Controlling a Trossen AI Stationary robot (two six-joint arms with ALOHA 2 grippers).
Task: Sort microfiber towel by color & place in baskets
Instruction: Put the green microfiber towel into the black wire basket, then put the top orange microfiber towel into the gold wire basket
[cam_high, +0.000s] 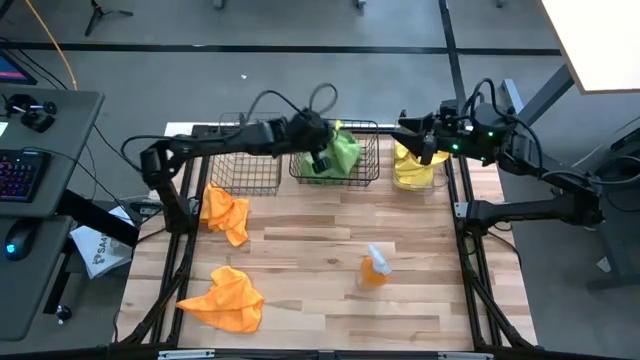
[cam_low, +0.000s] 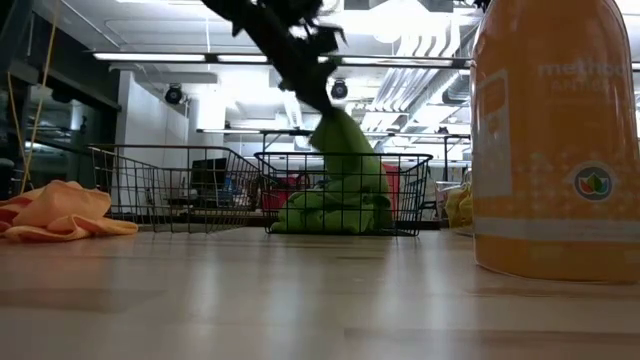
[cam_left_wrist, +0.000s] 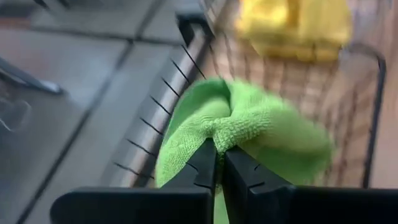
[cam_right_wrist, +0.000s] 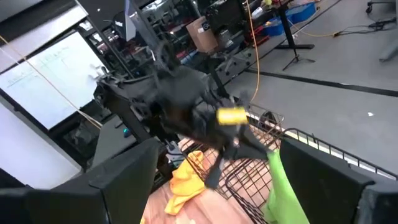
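My left gripper (cam_left_wrist: 219, 149) is over the middle black wire basket (cam_high: 372, 172) and is shut on a lime green towel (cam_high: 345, 150). More green cloth (cam_low: 330, 212) lies in that basket. My right gripper (cam_high: 425, 150) hovers open over the clear bin (cam_high: 413, 180), which holds yellow towels (cam_high: 410, 165). Two orange towels lie crumpled on the table, one near the left basket (cam_high: 226, 211) and one by the near edge (cam_high: 226, 299). The left wire basket (cam_high: 245, 170) looks empty. My left gripper pinches a bunched fold of the green towel (cam_left_wrist: 231, 127) between its two fingers. It comes from above, slanting down toward the basket. The towel (cam_low: 345, 145) hangs below the fingers, and its lower end reaches the green cloth in the middle basket.
An orange spray bottle (cam_high: 375, 268) stands on the table right of centre, and it shows large in the low view (cam_low: 555, 140). The three containers stand in a row along the far edge. Bare wood lies between the orange towels and the bottle.
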